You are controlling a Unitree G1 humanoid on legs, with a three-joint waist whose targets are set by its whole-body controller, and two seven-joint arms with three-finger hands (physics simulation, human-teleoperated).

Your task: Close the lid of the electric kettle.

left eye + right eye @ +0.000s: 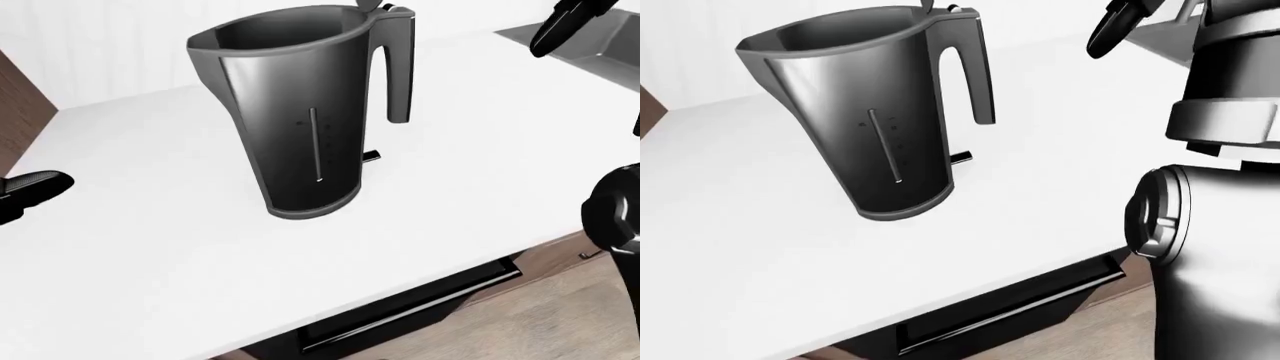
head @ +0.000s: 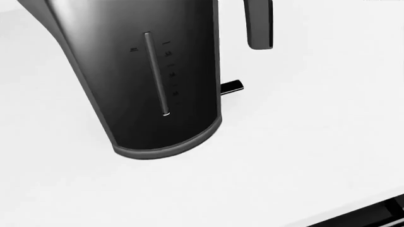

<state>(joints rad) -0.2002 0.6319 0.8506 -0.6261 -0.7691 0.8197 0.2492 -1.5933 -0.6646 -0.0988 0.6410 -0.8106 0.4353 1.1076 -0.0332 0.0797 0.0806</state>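
Note:
The dark grey electric kettle (image 1: pixel 290 127) stands upright on the white counter (image 1: pixel 480 187), handle (image 1: pixel 398 67) to the right. Its top is open and the inside is visible. Only a sliver of the raised lid (image 1: pixel 372 6) shows at the top edge, above the handle. My right hand (image 1: pixel 555 30) hangs at the upper right, to the right of the handle and apart from it, with its fingers extended and empty. My left hand (image 1: pixel 30 187) enters at the left edge, low over the counter and well left of the kettle, with a finger stretched out and holding nothing. The head view shows only the kettle's lower body (image 2: pixel 157 94).
A steel sink (image 1: pixel 600 45) is set into the counter at the upper right. A dark drawer front (image 1: pixel 420 307) runs below the counter edge. A wood panel (image 1: pixel 15 105) stands at the far left. My right forearm (image 1: pixel 1220 225) fills the right side of the right-eye view.

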